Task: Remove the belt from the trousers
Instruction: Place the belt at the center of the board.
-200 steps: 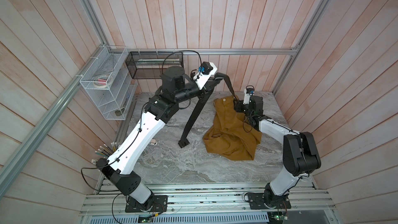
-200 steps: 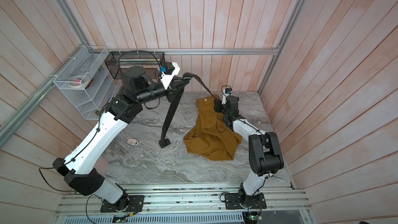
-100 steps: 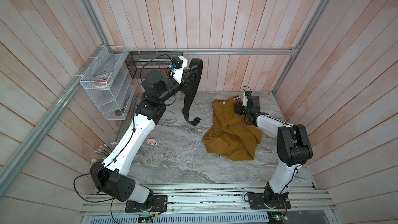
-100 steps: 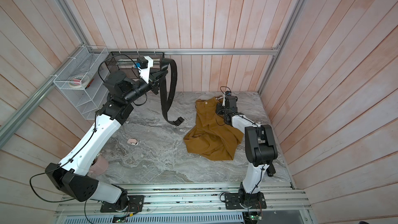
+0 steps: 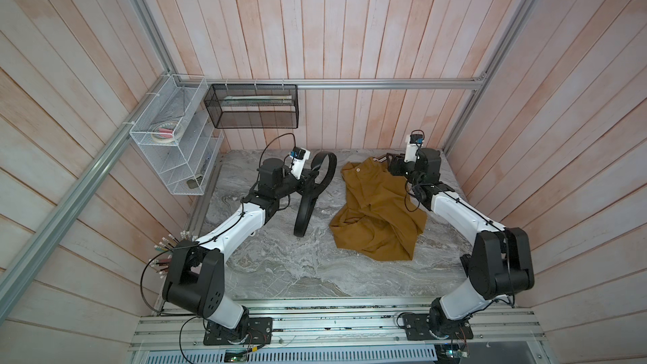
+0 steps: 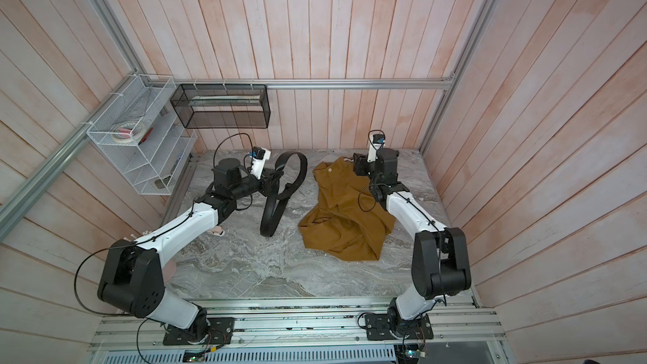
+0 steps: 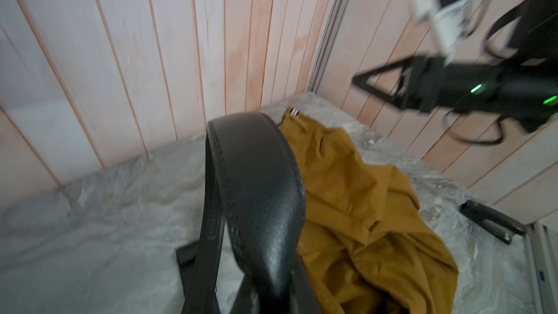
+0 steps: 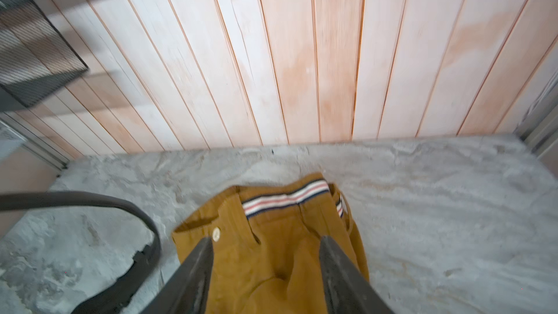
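The black belt (image 5: 303, 213) is free of the trousers, curled in a loop to their left, its lower end down at the marble table top. My left gripper (image 5: 309, 179) is shut on the belt near the loop; in the left wrist view the belt (image 7: 256, 176) hides the fingers. The mustard trousers (image 5: 378, 218) lie crumpled at the right, waist toward the back wall, with a pale button and a striped tab (image 8: 283, 199). My right gripper (image 8: 265, 240) hovers open over the waistband with nothing between its fingers; it also shows in both top views (image 6: 357, 166).
A white wire rack (image 5: 175, 141) and a black mesh basket (image 5: 252, 106) hang on the back-left walls. A short black bar-shaped object (image 7: 489, 222) lies by the table's right edge. A small pinkish item (image 6: 217, 232) sits under my left arm. Coloured pencils (image 5: 164, 245) stick out by its shoulder.
My left arm swung the belt up and left, clear of the trousers, then dropped low so it folds onto the table. The right gripper opened a little over the waistband.
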`<act>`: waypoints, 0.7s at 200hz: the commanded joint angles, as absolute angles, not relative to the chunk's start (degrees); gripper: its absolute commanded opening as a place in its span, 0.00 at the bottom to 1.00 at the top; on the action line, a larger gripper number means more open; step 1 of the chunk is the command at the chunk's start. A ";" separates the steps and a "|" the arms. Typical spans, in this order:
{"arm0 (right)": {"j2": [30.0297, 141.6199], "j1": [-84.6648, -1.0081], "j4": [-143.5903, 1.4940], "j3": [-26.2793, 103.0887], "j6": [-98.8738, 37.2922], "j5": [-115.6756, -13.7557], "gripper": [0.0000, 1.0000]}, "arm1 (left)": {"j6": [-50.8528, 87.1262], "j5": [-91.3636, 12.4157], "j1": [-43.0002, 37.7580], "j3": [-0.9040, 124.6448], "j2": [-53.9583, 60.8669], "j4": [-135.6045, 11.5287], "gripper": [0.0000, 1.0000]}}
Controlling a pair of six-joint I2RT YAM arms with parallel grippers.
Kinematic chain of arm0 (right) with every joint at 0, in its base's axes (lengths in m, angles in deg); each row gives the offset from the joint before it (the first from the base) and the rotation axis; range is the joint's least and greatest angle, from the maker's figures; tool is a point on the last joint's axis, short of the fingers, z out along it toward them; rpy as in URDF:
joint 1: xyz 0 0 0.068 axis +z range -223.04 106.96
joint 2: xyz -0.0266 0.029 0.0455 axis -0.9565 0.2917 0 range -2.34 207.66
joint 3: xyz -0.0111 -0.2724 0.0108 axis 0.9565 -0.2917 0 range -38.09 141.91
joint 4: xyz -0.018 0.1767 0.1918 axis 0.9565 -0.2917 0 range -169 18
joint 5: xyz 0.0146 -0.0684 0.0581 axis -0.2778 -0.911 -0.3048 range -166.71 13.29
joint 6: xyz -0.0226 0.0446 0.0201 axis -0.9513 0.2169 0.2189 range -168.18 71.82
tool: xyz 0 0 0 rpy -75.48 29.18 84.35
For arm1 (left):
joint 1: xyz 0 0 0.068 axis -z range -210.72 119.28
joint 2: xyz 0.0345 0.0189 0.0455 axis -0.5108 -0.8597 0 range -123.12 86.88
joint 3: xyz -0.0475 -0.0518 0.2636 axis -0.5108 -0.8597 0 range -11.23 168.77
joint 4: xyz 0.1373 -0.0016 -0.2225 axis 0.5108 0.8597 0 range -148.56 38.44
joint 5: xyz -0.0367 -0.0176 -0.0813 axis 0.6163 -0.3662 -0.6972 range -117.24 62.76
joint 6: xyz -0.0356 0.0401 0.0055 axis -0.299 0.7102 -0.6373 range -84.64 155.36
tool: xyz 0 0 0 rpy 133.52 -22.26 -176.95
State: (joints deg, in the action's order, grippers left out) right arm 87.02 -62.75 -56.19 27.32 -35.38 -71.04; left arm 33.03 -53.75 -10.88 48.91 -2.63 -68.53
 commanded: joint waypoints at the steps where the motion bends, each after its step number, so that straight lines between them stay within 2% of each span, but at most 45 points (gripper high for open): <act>1: 82.71 -63.17 -53.00 24.80 -36.36 -71.39 0.61 | 28.89 -48.96 -12.69 46.40 -3.40 -72.40 0.05; 12: 80.31 -63.19 -51.84 22.82 -35.74 -73.09 0.62 | 27.60 -48.13 -13.91 45.44 -4.02 -72.40 0.09; 20: 78.26 -63.17 -50.48 20.57 -35.50 -74.88 0.64 | 26.91 -46.67 -14.71 44.98 -4.33 -72.23 0.18; 38: 73.03 -63.34 -46.33 13.56 -34.93 -81.00 0.71 | 26.72 -44.46 -16.37 44.43 -4.52 -71.85 0.49; 64: 66.16 -64.63 -42.83 3.95 -34.34 -88.82 0.82 | 29.33 -43.34 -17.94 45.85 -3.36 -68.50 0.81; 71: 64.78 -65.36 -43.10 2.36 -33.72 -90.43 0.85 | 30.31 -43.12 -18.29 46.59 -2.82 -67.20 0.99; 95: 61.49 -68.75 -47.00 -0.62 -29.98 -94.76 0.89 | 34.13 -40.88 -19.41 49.83 -0.59 -61.75 1.00; 140: 57.74 -70.60 -44.94 -5.82 -30.87 -95.33 0.90 | 39.93 -32.30 -21.87 57.41 2.92 -47.49 1.00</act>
